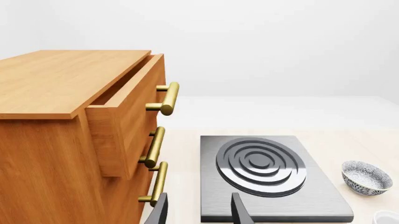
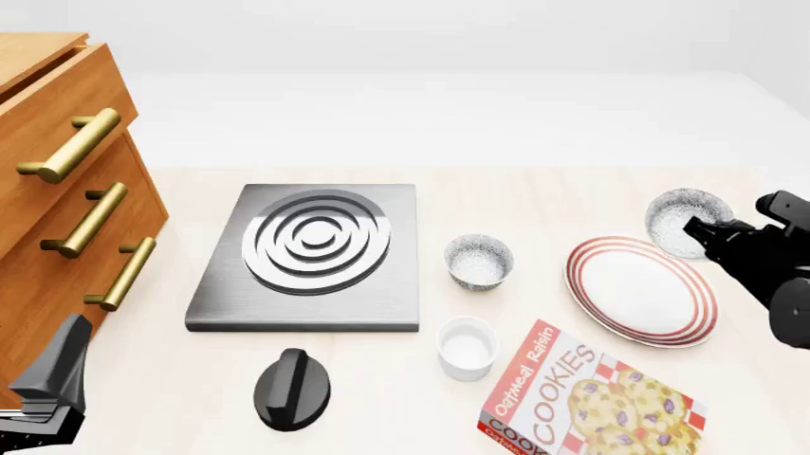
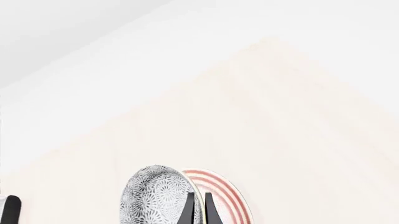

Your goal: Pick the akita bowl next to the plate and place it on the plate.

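Akita bowl [image 2: 685, 220], held up clear of the plate's [image 2: 639, 290] far rim, sits at the right end effector [image 3: 198, 207], fingers narrow astride its rim.

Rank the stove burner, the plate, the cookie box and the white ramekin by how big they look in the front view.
1. stove burner
2. plate and cookie box: unsure, since the box is cut off by the picture's edge and nearer the camera
3. white ramekin

The small speckled bowl [image 2: 681, 218] is tipped up in the air, just behind the plate [image 2: 639, 290]. The big white plate with red rings lies flat on the table.
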